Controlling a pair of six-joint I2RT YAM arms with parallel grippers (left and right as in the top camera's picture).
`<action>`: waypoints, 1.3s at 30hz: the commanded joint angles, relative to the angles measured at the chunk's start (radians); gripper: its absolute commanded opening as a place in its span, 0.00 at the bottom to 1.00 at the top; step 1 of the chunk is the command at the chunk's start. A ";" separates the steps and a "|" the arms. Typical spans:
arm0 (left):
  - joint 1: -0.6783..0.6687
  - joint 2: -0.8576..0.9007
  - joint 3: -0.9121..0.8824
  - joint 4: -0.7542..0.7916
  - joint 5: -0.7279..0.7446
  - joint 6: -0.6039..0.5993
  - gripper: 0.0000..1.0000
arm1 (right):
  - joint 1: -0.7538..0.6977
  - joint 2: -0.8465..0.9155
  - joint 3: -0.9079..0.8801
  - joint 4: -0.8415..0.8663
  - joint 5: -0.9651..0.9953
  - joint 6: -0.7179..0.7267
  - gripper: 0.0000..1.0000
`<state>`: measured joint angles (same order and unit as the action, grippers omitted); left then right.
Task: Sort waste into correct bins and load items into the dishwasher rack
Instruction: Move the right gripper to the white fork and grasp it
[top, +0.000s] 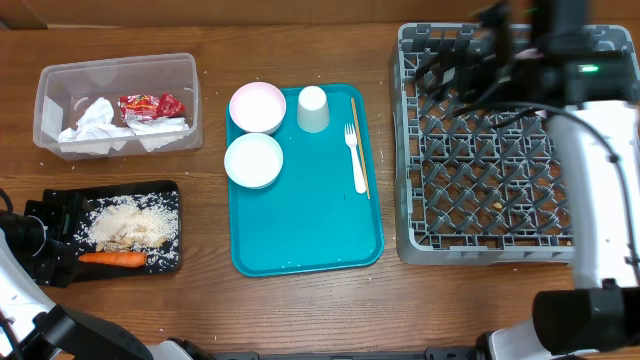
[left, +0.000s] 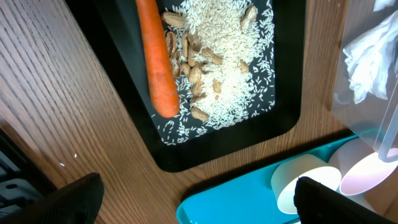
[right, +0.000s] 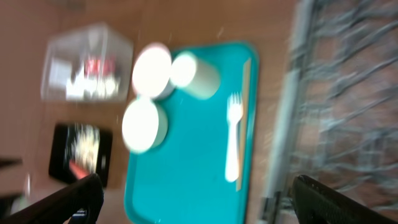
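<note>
at left wrist view top, carrot (left: 157, 62) cropped

There are 2 bowls (top: 257, 107) (top: 253, 160), 1 cup (top: 313, 108), 1 fork (top: 356, 160), 1 stick (top: 354, 112), 1 carrot (top: 112, 259), 2 bins (top: 48, 100) (top: 168, 262) and 1 rack (top: 500, 180).

Orange carrot (top: 111, 259) — inside shallow black tray (top: 166, 263)

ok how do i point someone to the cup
Find the teal tray in the middle of the table, left of the grey rack. At its far edge stands the cup, between the upper bowl and the fork; it is narrower and taller than that bowl and the lower bowl.
</note>
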<state>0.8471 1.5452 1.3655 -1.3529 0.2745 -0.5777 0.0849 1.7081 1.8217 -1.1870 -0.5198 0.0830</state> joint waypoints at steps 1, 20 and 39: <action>0.003 0.005 -0.002 0.000 0.004 -0.013 1.00 | 0.126 0.054 -0.082 0.023 0.106 0.051 1.00; 0.003 0.005 -0.002 0.000 0.004 -0.013 1.00 | 0.539 0.405 -0.179 0.260 0.678 0.447 1.00; 0.003 0.005 -0.002 0.000 0.004 -0.013 1.00 | 0.503 0.499 -0.179 0.322 0.645 0.381 0.91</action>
<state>0.8467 1.5452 1.3655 -1.3529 0.2745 -0.5777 0.5770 2.1826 1.6413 -0.8715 0.1463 0.4683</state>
